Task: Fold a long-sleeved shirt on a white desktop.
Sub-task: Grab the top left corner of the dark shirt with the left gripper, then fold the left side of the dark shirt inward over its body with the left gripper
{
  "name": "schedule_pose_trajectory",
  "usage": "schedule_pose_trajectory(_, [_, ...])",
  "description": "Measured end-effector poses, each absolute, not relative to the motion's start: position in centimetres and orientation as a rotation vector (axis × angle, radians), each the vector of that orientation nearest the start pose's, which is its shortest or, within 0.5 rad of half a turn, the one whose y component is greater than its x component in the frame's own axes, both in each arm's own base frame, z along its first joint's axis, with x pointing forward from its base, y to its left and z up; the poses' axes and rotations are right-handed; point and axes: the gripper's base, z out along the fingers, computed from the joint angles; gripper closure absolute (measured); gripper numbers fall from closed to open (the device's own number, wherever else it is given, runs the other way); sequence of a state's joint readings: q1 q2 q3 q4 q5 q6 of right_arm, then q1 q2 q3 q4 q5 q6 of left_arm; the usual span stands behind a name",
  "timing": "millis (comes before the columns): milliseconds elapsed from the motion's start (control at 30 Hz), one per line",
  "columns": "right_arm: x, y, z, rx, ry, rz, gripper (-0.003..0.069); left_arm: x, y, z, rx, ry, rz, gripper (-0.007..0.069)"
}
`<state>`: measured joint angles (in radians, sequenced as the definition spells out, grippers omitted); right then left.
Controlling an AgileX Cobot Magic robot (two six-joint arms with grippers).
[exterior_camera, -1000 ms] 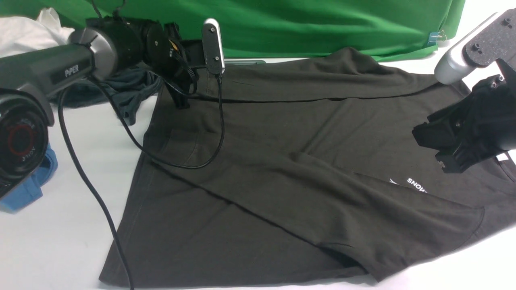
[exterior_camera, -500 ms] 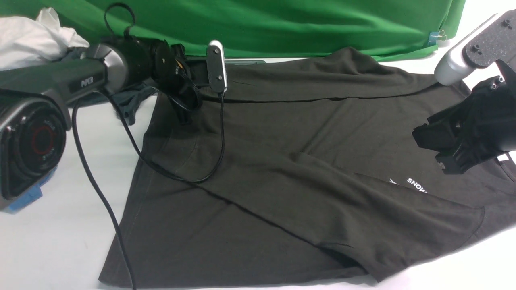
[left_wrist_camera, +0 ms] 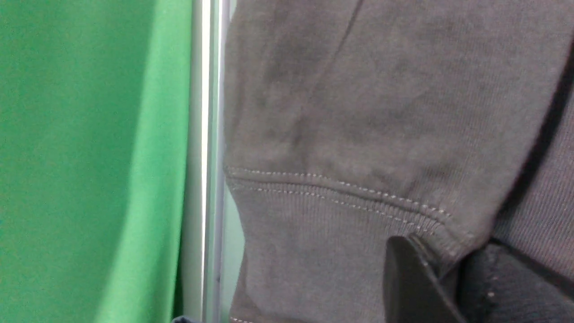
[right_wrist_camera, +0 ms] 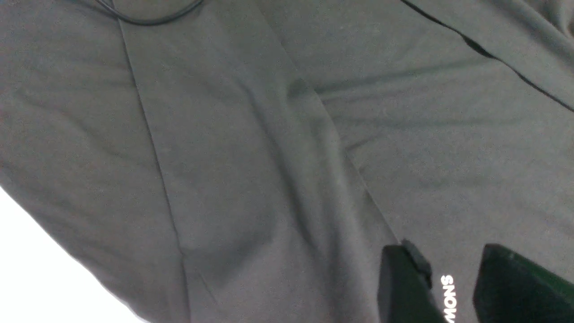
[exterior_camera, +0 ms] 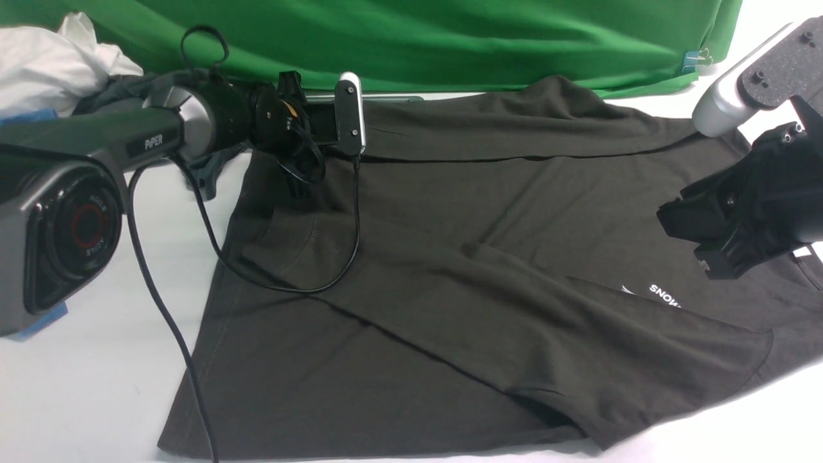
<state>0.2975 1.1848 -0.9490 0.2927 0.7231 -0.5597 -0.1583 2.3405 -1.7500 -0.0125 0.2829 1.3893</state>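
Observation:
The long-sleeved shirt [exterior_camera: 488, 257] lies spread flat on the white desktop [exterior_camera: 96, 386], black, with one sleeve folded across its body. My left gripper [exterior_camera: 294, 183] is at the shirt's far left corner. In the left wrist view it [left_wrist_camera: 453, 273] is closing on the ribbed sleeve cuff [left_wrist_camera: 314, 242], with cloth between the fingers. My right gripper [exterior_camera: 710, 257] hovers above the chest at the right. It [right_wrist_camera: 453, 287] stands open, and the white SNOW print [right_wrist_camera: 448, 296] shows in the gap between its fingers.
The green cloth backdrop [exterior_camera: 450, 38] hangs along the back edge. A dark grey garment [exterior_camera: 212, 164] and a crumpled white cloth [exterior_camera: 51, 58] lie at the back left, a blue item [exterior_camera: 38, 318] under the left arm. A black cable [exterior_camera: 257, 270] droops onto the shirt.
The left arm's wrist has sunk lower and shifted slightly right over the shirt's far left corner. The right arm and the shirt's body have not moved.

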Motion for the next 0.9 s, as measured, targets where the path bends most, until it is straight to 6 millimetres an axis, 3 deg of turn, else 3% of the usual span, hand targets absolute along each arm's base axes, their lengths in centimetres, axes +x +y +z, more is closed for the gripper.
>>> schedule_pose_trajectory(100, [22.4,8.7,31.7,-0.834,2.263,0.218,0.0433,51.3,-8.2,13.2,1.690,1.747,0.577,0.0563])
schedule_pose_trajectory(167, [22.3,8.7,31.6,-0.833,2.266,0.224,0.0435,51.3,-8.2,13.3,1.690,1.747,0.577,0.0587])
schedule_pose_trajectory(300, [22.3,8.7,31.7,-0.832,2.267,0.227,0.0435,50.9,-8.2,14.1,1.698,1.768,0.559,0.0589])
schedule_pose_trajectory(500, [22.6,8.7,31.9,-0.811,2.235,0.216,0.0438,50.0,-8.1,18.9,1.604,1.804,0.537,0.0589])
schedule_pose_trajectory(733, [22.6,8.8,31.9,-0.809,2.231,0.217,0.0438,48.4,-7.8,19.3,1.698,1.935,0.444,0.0589])
schedule_pose_trajectory(900, [22.7,8.8,31.9,-0.811,2.227,0.214,0.0438,47.4,-7.5,20.3,1.671,2.048,0.384,0.0589])
